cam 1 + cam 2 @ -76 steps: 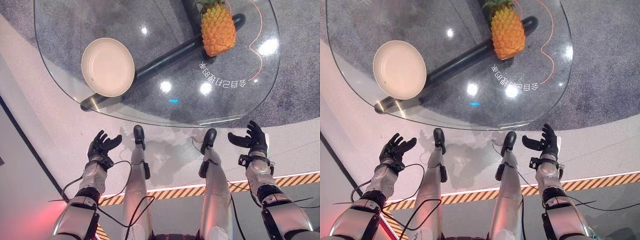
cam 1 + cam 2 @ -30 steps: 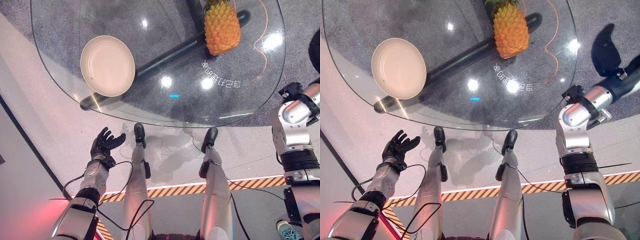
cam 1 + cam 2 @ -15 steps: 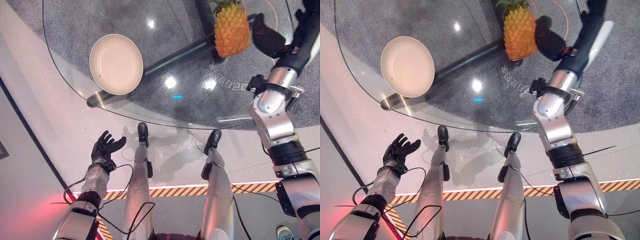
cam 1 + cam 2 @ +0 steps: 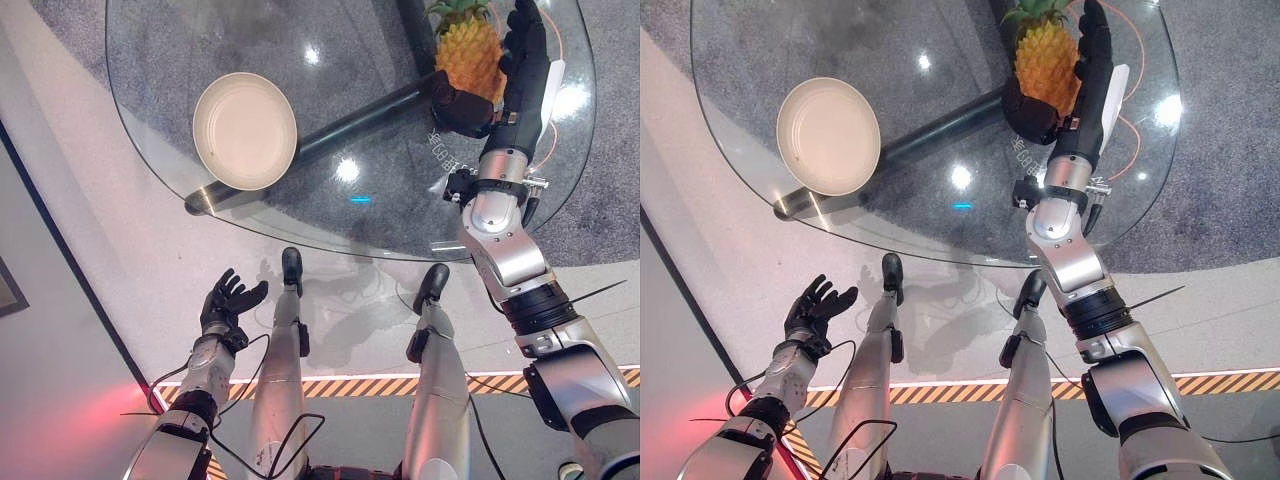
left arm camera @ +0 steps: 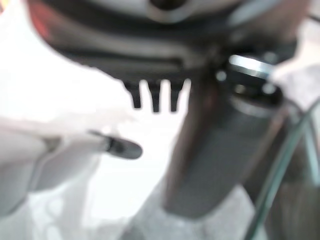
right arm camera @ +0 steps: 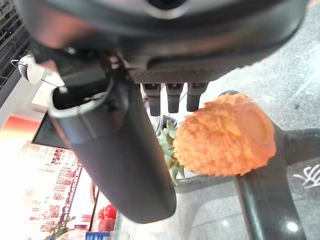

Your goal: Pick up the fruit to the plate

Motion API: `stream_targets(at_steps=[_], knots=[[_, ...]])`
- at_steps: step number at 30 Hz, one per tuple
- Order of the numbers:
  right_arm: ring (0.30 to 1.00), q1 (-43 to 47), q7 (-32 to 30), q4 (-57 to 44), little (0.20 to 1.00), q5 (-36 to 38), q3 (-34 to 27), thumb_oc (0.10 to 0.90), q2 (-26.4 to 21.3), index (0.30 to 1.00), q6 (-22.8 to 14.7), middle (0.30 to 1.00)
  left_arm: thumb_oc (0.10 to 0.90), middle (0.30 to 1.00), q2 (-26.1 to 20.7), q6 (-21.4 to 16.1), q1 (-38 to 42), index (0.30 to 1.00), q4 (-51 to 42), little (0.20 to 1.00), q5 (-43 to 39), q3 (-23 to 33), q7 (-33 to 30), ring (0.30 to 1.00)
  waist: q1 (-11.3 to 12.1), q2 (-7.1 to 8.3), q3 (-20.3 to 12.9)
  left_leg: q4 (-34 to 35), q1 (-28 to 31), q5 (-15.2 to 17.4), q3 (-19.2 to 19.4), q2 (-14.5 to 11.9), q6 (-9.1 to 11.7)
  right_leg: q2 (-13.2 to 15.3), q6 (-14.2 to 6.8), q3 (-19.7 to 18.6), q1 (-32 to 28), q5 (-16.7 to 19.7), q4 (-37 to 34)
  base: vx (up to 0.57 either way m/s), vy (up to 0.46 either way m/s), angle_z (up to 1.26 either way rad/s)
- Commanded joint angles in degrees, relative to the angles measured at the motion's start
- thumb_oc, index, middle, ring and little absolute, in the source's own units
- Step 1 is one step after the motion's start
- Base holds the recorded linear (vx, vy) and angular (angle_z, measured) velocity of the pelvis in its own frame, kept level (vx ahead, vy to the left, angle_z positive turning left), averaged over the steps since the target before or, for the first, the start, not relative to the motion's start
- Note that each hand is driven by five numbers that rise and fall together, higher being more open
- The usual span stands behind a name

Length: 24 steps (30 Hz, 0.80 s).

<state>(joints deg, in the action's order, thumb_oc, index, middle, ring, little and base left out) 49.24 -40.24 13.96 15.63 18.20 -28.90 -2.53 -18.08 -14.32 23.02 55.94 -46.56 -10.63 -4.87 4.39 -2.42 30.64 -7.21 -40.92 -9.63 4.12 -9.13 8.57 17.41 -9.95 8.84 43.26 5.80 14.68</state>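
Right hand has closed the gap since half a second ago. It was off the fruit's right side; now it sits up against the pineapple. Left hand hasn't really changed: low, near the robot, below the desk edge, palm inward, fingers relaxed and holding nothing. The head camera also shifted a bit, so the apparent drift of the plate is not real.

Key geometry:
- The pineapple lies on its side on the glass desk, far right part. Its long axis runs away from the robot, crown at the far end, cut base toward the robot.
- The right hand's fingers are straight and run parallel to that axis along the fruit's right flank. The thumb is spread wide and sits by the base end, on the fruit's near-left side.
- So the fruit is bracketed between thumb and fingers but nothing is curled round it yet. The hand is released, not grasping. The right wrist view agrees: straight fingertips above the fruit, thumb alongside. Can't tell whether there's actual contact.
- The plate is empty, on the left part of the desk, well apart from the fruit.

My read: the right hand is the only candidate, since the left is nowhere near. Next it needs to wrap across the short axis, lift, then carry left to the plate. The risk is the fruit rolling out from under a half-closed grip.
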Motion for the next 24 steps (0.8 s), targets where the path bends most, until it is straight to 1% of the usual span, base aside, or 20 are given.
stream_targets(at_steps=[1,3,7,9,10,14,19,24], knots=[[0.900,4.06,-0.17,-7.19,0.900,-4.63,-0.28,0.800,-2.30,0.900,-2.28,0.900,0.800,0.900,-0.25,-2.00,-3.19,0.900,0.20,0.900,0.93,-0.99,-2.33,0.900,-0.43,-2.16,-0.85,-2.75,-0.02,1.87,-1.51,0.10,-1.80,1.17,-0.51,2.20,0.46,1.00,-0.02,0.00,0.000,0.00],[0.900,4.22,-0.83,-6.78,0.900,-4.76,-0.05,0.800,-2.20,0.900,-2.05,0.900,0.800,0.900,-0.05,-2.07,-3.12,0.900,0.29,0.900,0.84,-1.16,-2.48,0.900,-0.39,-2.26,-0.85,-2.77,-0.04,1.81,-1.50,0.11,-1.84,1.20,-0.48,2.16,0.53,1.01,0.06,0.00,0.000,0.00],[0.900,5.23,-5.30,-4.31,0.900,-8.83,0.36,0.800,-2.61,0.900,-1.29,0.900,0.800,0.900,0.25,-2.43,-3.18,0.900,0.57,0.900,0.45,-1.72,-2.33,0.900,-0.08,-2.67,-0.85,-2.62,-0.04,1.65,-1.50,0.16,-1.77,1.39,-0.63,2.20,0.52,1.12,0.04,0.00,0.000,0.00],[0.900,5.86,-6.82,-3.30,0.900,-10.74,0.49,0.800,-2.91,0.900,-0.44,0.900,0.800,0.900,0.45,-2.24,-3.08,0.900,0.40,0.900,0.63,-1.90,-2.56,0.900,0.07,-2.82,-0.85,-2.61,-0.08,1.65,-1.62,0.21,-1.80,1.48,-0.68,2.23,0.55,1.17,0.07,0.00,0.000,0.00],[0.900,7.05,-8.65,-2.02,0.900,-12.44,0.92,0.800,-3.49,0.900,0.88,0.900,0.800,0.900,0.49,-2.23,-2.87,0.900,0.46,0.900,0.52,-2.29,-2.62,0.900,0.23,-2.98,-0.85,-2.54,-0.11,1.66,-1.67,0.27,-1.83,1.58,-0.75,2.36,0.56,1.24,-0.01,0.00,0.000,0.00],[0.900,8.83,-11.05,0.91,0.900,-14.46,2.22,0.800,-4.58,0.900,2.65,0.900,0.800,0.900,0.43,-2.31,-2.74,0.900,0.61,0.900,0.45,-2.76,-2.18,0.900,0.60,-3.23,-0.85,-2.71,-0.25,1.68,-1.84,0.37,-1.84,1.87,-0.86,2.57,0.54,1.36,-0.04,0.00,0.000,0.00],[0.900,10.88,-13.61,3.62,0.900,-15.79,3.56,0.800,-5.68,0.900,3.93,0.900,0.800,0.900,0.32,-2.26,-2.47,0.900,0.53,0.900,0.34,-3.41,-2.02,0.900,0.99,-3.58,-0.85,-2.93,-0.61,1.75,-2.14,0.50,-1.91,2.19,-1.02,2.75,0.83,1.43,0.17,0.00,0.000,0.00],[0.900,11.20,-14.98,5.00,0.900,-15.33,4.10,0.800,-5.67,0.900,3.73,0.900,0.800,0.900,0.18,-2.07,-2.19,0.900,0.41,0.900,0.12,-3.94,-2.32,0.900,1.10,-3.71,-0.85,-2.96,-0.81,1.76,-2.30,0.54,-1.94,2.30,-1.10,2.81,1.03,1.51,0.25,0.00,0.000,0.00]])
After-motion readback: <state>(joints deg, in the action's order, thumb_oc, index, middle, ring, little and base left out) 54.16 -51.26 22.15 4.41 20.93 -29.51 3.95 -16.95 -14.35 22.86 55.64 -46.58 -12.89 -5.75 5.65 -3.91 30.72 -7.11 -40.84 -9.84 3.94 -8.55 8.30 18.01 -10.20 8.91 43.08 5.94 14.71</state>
